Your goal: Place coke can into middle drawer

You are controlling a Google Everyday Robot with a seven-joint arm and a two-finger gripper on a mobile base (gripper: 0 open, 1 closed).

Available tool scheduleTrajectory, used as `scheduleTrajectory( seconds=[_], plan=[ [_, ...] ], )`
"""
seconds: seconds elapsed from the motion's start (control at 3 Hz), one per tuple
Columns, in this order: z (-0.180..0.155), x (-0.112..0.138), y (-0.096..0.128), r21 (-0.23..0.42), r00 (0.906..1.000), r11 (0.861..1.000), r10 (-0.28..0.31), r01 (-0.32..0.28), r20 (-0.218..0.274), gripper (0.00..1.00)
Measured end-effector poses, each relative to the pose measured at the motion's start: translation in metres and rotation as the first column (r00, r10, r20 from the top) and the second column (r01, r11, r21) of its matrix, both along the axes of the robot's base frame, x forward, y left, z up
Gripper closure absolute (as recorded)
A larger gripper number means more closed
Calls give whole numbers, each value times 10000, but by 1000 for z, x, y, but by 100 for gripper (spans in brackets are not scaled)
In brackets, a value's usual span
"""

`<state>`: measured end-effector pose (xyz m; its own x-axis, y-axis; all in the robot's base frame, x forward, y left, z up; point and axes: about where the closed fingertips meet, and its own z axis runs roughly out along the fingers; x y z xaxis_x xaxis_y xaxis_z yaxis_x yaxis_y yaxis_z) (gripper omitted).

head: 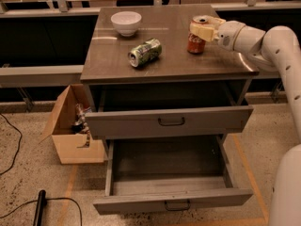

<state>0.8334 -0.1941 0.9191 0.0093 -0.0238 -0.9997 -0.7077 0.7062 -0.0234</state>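
Observation:
The coke can, red with a silver top, stands upright on the right part of the grey cabinet top. My gripper reaches in from the right and is shut around the can's upper part, with a cream finger across its front. The middle drawer, the lower of the two, is pulled far out below and its inside is bare. It lies in front of and well below the can.
A green-and-white can lies on its side mid-top, and a white bowl sits at the back left. The upper drawer is pulled partly out. A cardboard box stands on the floor at left, and a black cable lies nearby.

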Motion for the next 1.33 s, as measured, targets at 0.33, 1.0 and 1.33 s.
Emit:
scheduleTrajectory(
  seconds=[0.33,1.0,1.33],
  plan=[
    [0,0,0,1,10000,10000,1,-1,0,100],
    [47,-79,28,1165,9896,9827,1423,-1439,223,100],
    [60,-116,43,1429,9763,9658,2140,-2164,318,100]
  ],
)
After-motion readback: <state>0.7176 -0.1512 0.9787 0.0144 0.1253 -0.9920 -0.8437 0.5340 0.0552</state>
